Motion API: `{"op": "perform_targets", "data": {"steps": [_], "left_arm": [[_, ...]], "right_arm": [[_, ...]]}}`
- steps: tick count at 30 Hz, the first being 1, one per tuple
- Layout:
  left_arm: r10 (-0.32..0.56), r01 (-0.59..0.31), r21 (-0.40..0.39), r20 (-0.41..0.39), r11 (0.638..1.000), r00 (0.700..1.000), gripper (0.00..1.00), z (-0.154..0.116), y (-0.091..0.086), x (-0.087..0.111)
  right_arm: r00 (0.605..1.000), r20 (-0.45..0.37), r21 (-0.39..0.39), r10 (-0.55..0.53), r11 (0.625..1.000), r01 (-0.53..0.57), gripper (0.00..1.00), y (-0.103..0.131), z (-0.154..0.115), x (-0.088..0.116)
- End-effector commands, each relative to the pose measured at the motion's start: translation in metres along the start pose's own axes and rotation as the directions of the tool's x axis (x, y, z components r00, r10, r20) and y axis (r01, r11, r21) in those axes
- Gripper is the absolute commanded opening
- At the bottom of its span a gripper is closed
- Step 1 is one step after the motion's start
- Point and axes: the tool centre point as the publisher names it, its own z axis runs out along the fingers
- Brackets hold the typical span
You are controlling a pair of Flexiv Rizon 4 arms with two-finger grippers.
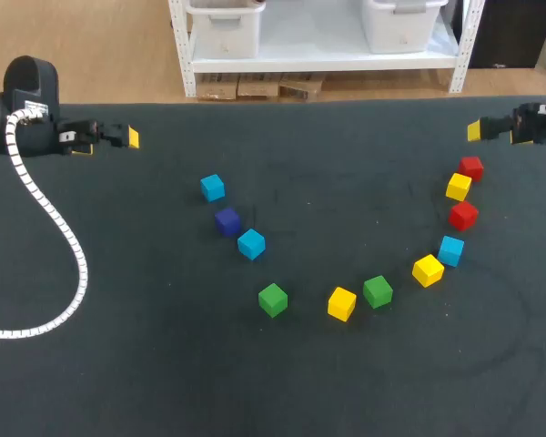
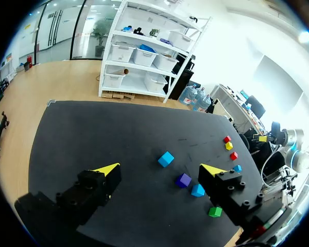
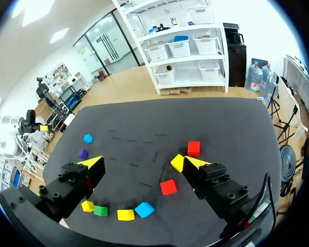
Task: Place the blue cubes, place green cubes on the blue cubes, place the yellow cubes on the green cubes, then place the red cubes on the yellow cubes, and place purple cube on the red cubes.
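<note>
Loose cubes lie in an arc on the black table. From the left come a blue cube, the purple cube, a blue cube, a green cube, a yellow cube and a green cube. Up the right side run a yellow, blue, red, yellow and red cube. My left gripper hangs open at the far left, holding nothing. My right gripper is open at the far right, just behind the red cube.
A white corrugated cable from my left arm loops over the table's left part. No cube is stacked on another.
</note>
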Motion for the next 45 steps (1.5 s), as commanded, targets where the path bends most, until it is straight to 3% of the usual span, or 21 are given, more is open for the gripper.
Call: {"op": "perform_targets", "data": {"steps": [1, 37, 45], "left_arm": [[0.002, -0.002, 0.009, 0.005, 1.0, 1.0, 1.0, 0.0, 0.002, 0.001], [0.002, -0.002, 0.009, 0.005, 1.0, 1.0, 1.0, 0.0, 0.002, 0.001], [0.002, -0.002, 0.009, 0.005, 1.0, 1.0, 1.0, 0.0, 0.002, 0.001]], "right_arm": [[1.0, 0.0, 0.0, 0.0, 1.0, 0.0, 1.0, 0.0, 0.001, 0.0], [1.0, 0.0, 0.0, 0.0, 1.0, 0.0, 1.0, 0.0, 0.001, 0.0], [0.995, -0.081, -0.004, -0.063, 0.998, 0.063, 1.0, 0.017, -0.006, -0.004]]}}
